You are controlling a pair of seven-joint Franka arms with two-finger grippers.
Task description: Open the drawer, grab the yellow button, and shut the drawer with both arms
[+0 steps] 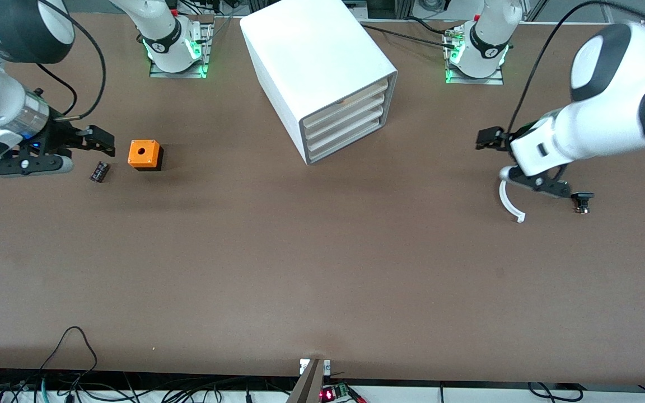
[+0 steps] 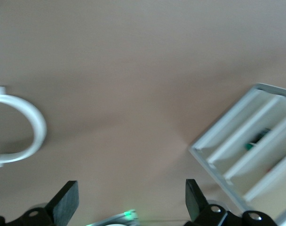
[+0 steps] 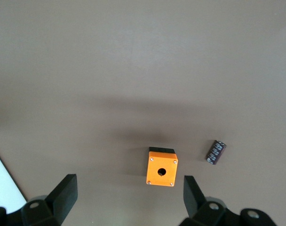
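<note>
The white cabinet (image 1: 311,50) stands at the table's middle, close to the arm bases. Its uppermost drawer (image 1: 350,99) sits flush and shut, as do the three lower ones. The cabinet front also shows in the left wrist view (image 2: 218,157). The button lies near my left gripper. My left gripper (image 1: 541,187) hovers open and empty over bare table toward the left arm's end, its fingers (image 2: 67,202) wide apart. My right gripper (image 1: 28,166) hovers open and empty toward the right arm's end, beside an orange cube; it also shows in the right wrist view (image 3: 129,195).
An orange cube with a hole (image 1: 144,154) (image 3: 162,168) and a small black cylinder (image 1: 99,171) (image 3: 216,151) lie near the right gripper. A white C-shaped ring (image 1: 508,202) (image 2: 32,127) and a small black part (image 1: 582,200) lie near the left gripper.
</note>
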